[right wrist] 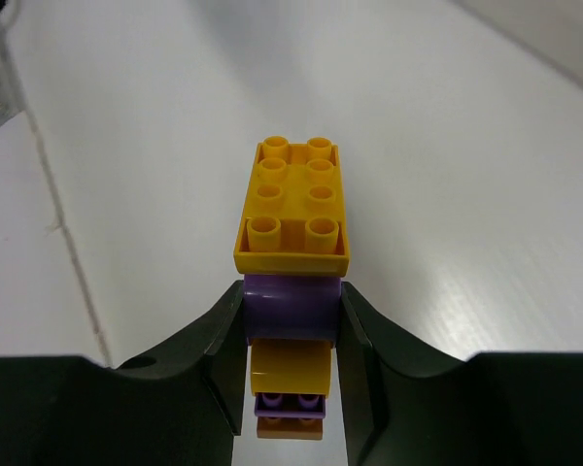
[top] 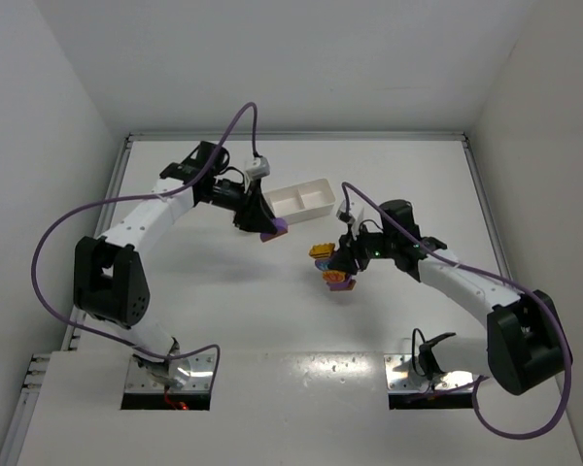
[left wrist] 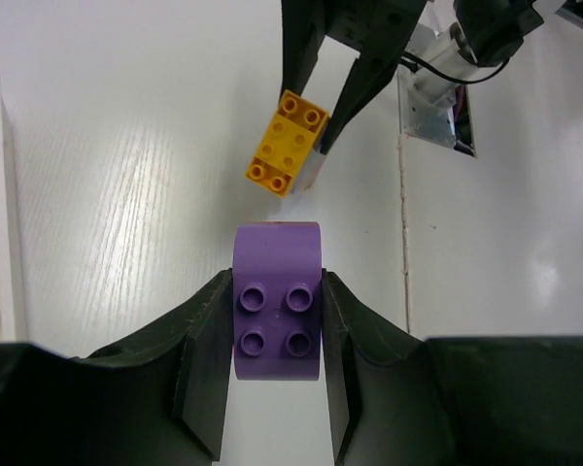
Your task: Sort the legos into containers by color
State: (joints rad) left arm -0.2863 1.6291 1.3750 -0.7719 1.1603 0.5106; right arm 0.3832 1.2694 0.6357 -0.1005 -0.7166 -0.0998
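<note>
Purple brick [left wrist: 277, 311], glossy plastic with four studs and one rounded end, sits pinched in the left pincer [left wrist: 277, 291], low centre of the left wrist view. Only the overhead view shows it hanging just beside the white divided tray [top: 316, 197], above centre. The right pincer [right wrist: 291, 316] grips a stack [right wrist: 291, 209] by its purple middle layer. Its wrist view reveals the eight-studded yellow-orange top and further pieces beneath, over the smooth white table [right wrist: 466, 146].

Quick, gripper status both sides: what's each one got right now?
Left gripper: closed, holding a purple brick.
Right gripper: closed, holding a stack of yellow and purple bricks.
</note>
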